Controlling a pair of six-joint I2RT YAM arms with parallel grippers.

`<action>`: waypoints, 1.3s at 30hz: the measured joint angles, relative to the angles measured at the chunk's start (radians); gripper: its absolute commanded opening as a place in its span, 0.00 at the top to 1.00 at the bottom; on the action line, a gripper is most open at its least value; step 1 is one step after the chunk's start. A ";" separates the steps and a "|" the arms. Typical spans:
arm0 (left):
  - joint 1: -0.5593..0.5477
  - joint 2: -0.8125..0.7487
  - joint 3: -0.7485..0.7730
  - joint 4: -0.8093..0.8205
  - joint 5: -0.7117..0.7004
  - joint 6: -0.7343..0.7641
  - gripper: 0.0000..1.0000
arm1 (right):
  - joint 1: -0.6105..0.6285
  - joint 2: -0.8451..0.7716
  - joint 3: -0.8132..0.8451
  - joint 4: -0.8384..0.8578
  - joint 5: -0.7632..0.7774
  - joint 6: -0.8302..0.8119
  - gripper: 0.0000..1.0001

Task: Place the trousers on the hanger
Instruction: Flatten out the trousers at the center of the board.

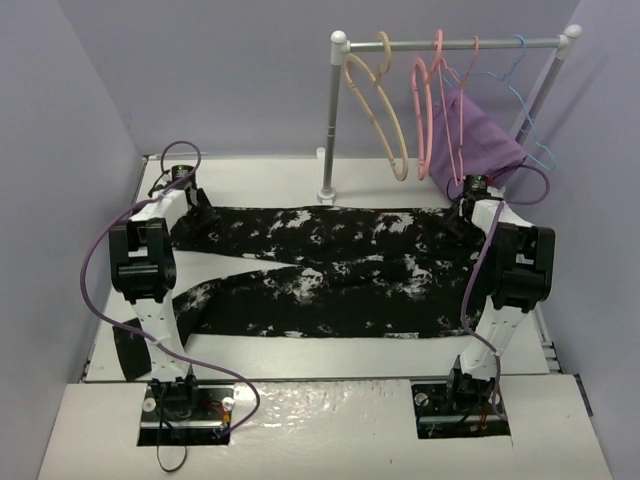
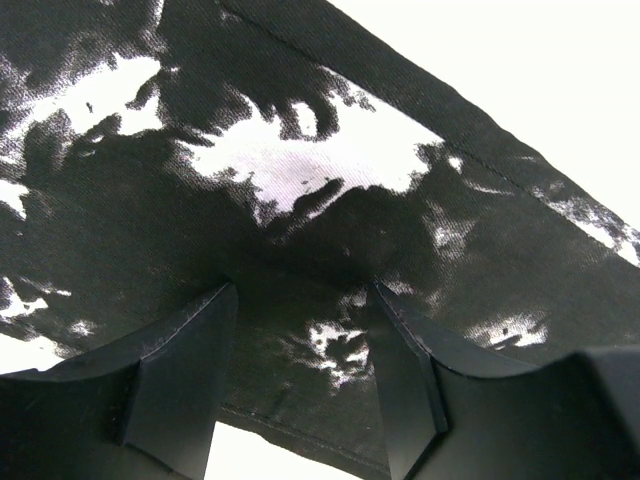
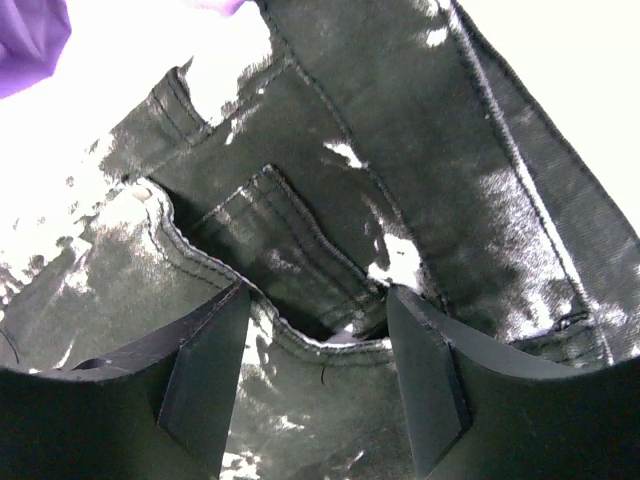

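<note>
1. Black cloth blotched with white: trousers point(image 1: 330, 270), laid flat at full length on the table point(image 1: 260, 175) in front of the clothes rail point(image 1: 450, 44). The waist is below the rail's right end and the legs run out past its left post.
2. Cream plastic hanger point(image 1: 378, 110): hooked near the rail's left end, well apart from the trousers, with nothing on it.
3. Left claw point(image 2: 300, 320): at the leg end, left of the rail's left post. The jaws are about half spread, tips resting on flat cloth, with nothing pinched between them.
4. Right claw point(image 3: 318, 310): at the waist, below the rail's right end. The jaws are likewise spread, straddling the waistband point(image 3: 200, 260) and a pocket point(image 3: 290, 240), with no hold taken.
5. Step in hand, as judged: taking hold of both ends for the lift.
   - Press the tips down to gather a fold before closing.
   - Let the right claw bite the stitched waistband, the thickest layer, rather than the pocket edge alone.
   - Close both claws before either rises, since floppy cloth is likely to slide.
6. Views compared:
   - The overhead view alone shows the rail, the hanger, the pink hangers point(image 1: 430, 110) and the near leg bending away from the rail, but the arms hide the fingertips.
   - The wrist views alone show the jaw gaps and the seams.
   - The right wrist view catches a corner of purple cloth point(image 3: 30, 40) but no hanger.
</note>
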 measured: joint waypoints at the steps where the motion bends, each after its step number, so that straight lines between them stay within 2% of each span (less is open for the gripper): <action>1: -0.004 0.008 0.012 0.003 0.000 -0.003 0.49 | -0.005 0.014 0.018 0.003 0.000 -0.007 0.45; 7: -0.039 0.039 0.065 0.009 0.006 -0.009 0.49 | -0.035 0.063 0.081 0.030 -0.001 -0.050 0.40; 13: -0.051 0.003 0.056 -0.020 0.009 -0.013 0.47 | -0.045 0.003 0.026 0.030 -0.017 -0.060 0.33; 18: -0.053 -0.163 0.011 -0.075 -0.008 -0.013 0.44 | -0.044 -0.189 -0.096 -0.005 -0.027 -0.055 0.29; 24: -0.053 -0.425 -0.048 -0.140 -0.071 -0.013 0.43 | -0.032 -0.418 -0.157 -0.075 -0.031 -0.044 0.28; 29: -0.053 -0.636 -0.256 -0.206 -0.093 -0.021 0.44 | 0.063 -0.551 -0.258 -0.120 -0.053 -0.017 0.28; 34: -0.107 -0.824 -0.551 -0.278 -0.051 -0.090 0.43 | 0.290 -0.617 -0.409 -0.138 -0.082 0.063 0.28; 36: -0.131 -0.880 -0.633 -0.304 -0.037 -0.125 0.43 | 0.368 -0.622 -0.464 -0.135 -0.099 0.096 0.28; 39: -0.139 -0.913 -0.705 -0.306 -0.036 -0.171 0.44 | 0.418 -0.622 -0.539 -0.119 -0.112 0.136 0.28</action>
